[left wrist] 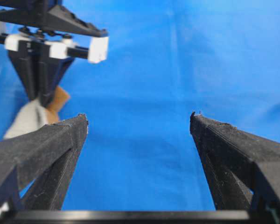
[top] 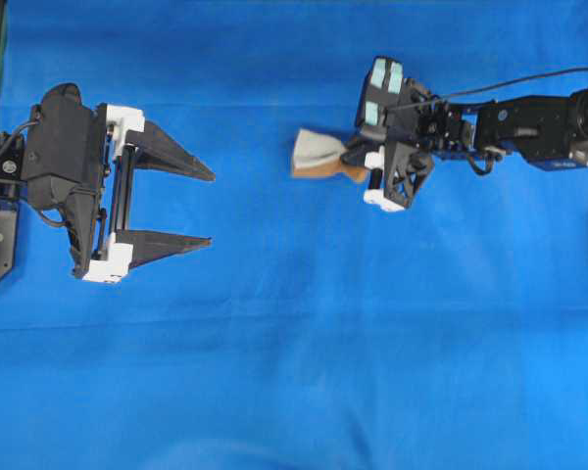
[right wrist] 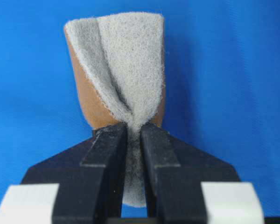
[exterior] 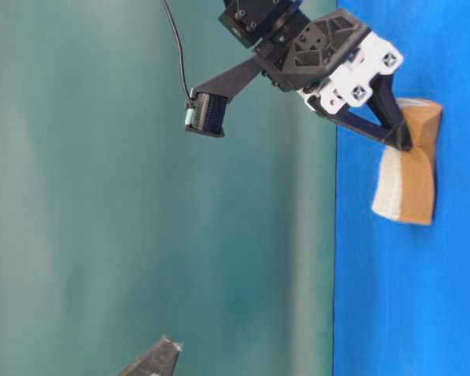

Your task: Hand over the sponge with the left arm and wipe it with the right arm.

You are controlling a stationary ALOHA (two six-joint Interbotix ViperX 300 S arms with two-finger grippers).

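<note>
So the sponge [right wrist: 119, 70] is pinched in the right gripper [right wrist: 134, 133], the one with the pale blue-green patches; the fingers [right wrist: 107, 149] are squeezed nearly together on one end of it, and the rest sticks out past the tips toward the middle of the table [top: 304, 372]; in the table-level view it looks to be down against the blue cloth or just off it, can't call contact for sure.

Handling-wise it's obviously soft and light; the grey scouring face has buckled into a deep crease right where the fingers bite, and the tan layer bows out behind it; so I'd judge it springs back if let go, and it's not slippery, that fuzzy face grips fine. The catch is that a floppy free end will bend when pushed across the cloth; for wiping I'd want the hold closer to the middle of the long sides, or just keep the pressure gentle.

The left gripper [top: 208, 208] is parked well apart on the other side, fingers [top: 181, 162] spread wide, nothing between them; from its wrist cam I only see the sponge as a blurry pale blob behind its own finger.

Hard to tell: how much sponge sits inside the right grip, since the fingers cover it; the table-level view cuts off the left arm except one fingertip at the bottom edge.
</note>
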